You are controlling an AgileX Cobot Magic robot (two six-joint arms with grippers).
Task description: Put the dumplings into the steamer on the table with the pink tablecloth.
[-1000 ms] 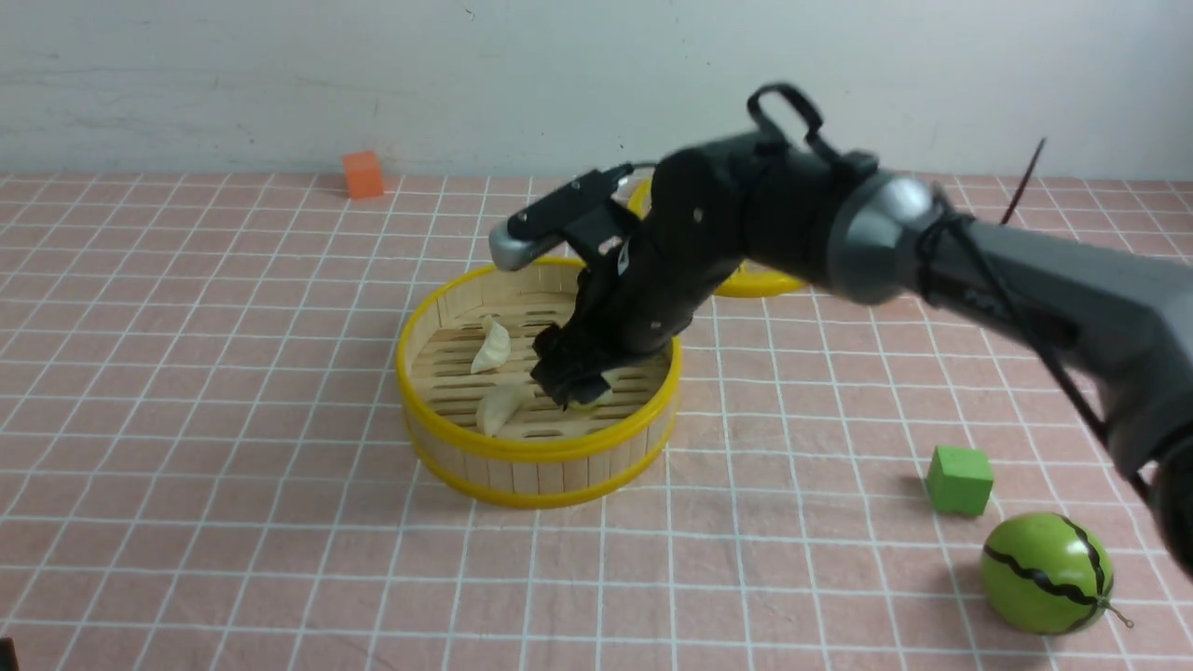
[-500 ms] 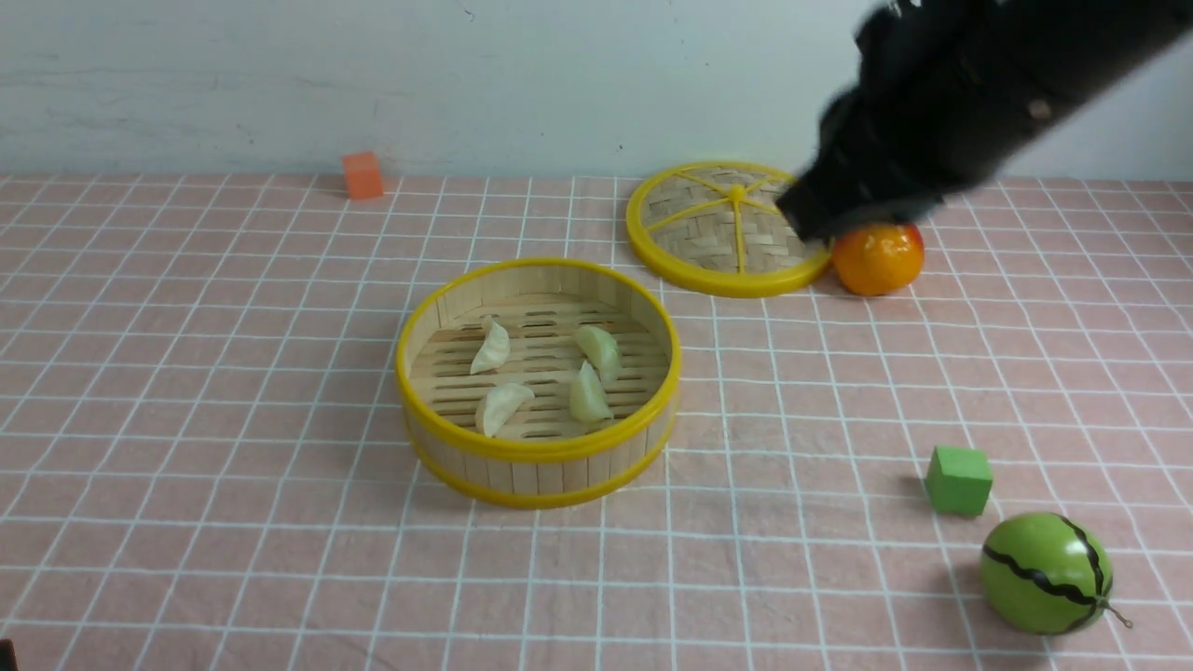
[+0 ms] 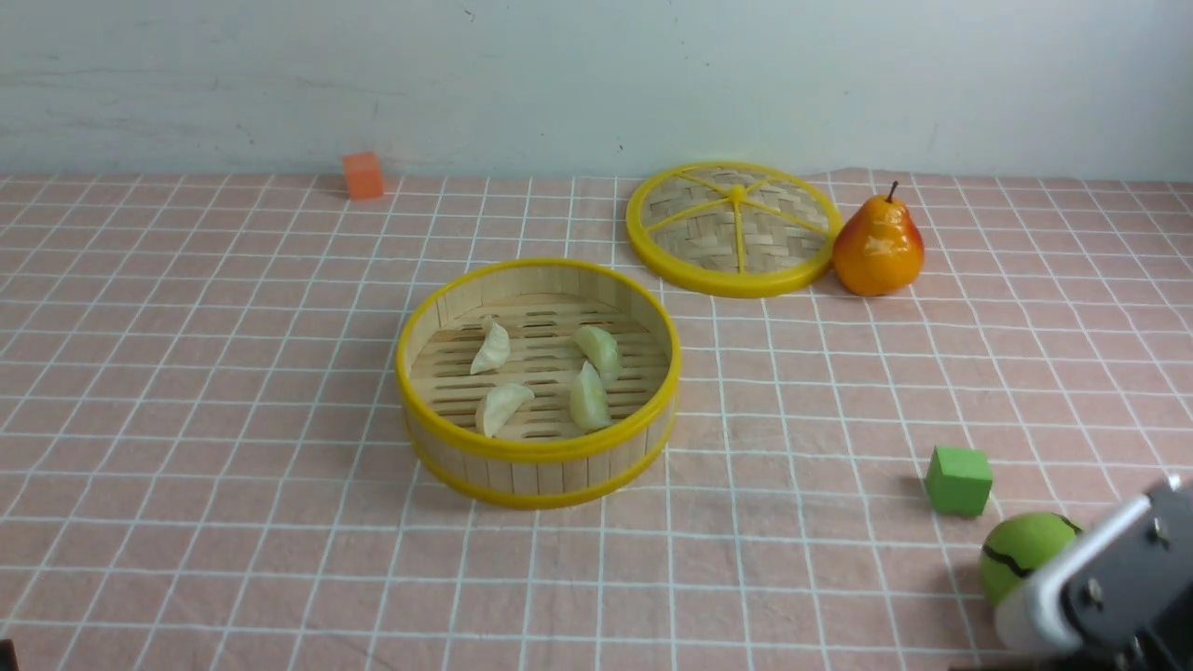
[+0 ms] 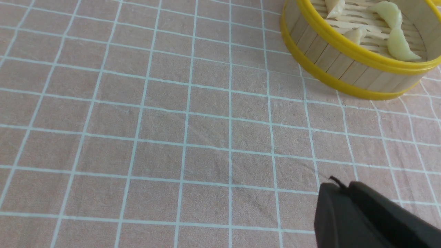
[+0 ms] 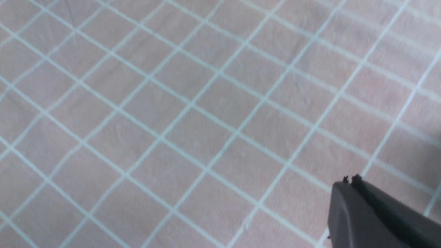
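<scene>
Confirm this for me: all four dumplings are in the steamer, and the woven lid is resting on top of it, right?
Not quite. The woven lid is not on the steamer; it lies flat on the pink tablecloth farther back and to the right, beside the pear, as the front view shows. All four dumplings are in the steamer, which stands uncovered.
</scene>
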